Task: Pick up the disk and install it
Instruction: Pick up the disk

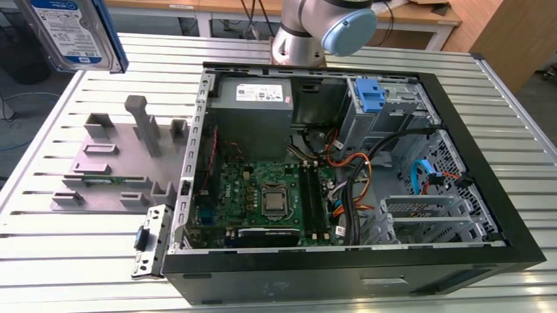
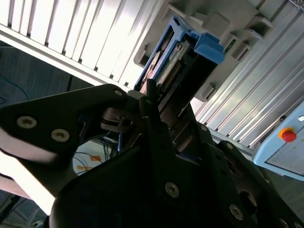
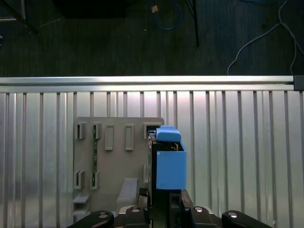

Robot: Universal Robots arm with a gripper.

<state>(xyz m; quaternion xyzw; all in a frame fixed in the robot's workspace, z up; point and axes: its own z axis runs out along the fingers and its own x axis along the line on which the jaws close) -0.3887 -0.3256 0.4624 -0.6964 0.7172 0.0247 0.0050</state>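
While the gripper (image 3: 164,206) has its jaws closed on the disk (image 1: 74,32), the drive hangs high above the slatted tabletop (image 1: 52,261), at the exterior view's far left. Its long axis runs straight out from the jaws, blue bracket outermost, above the edge of the grey parts holder (image 1: 113,163). The open computer case (image 1: 474,137) lies well apart, toward the exterior view's right.

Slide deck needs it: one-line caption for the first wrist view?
Gripper holds the disk in its blue bracket above the grey parts holder on the slatted table.
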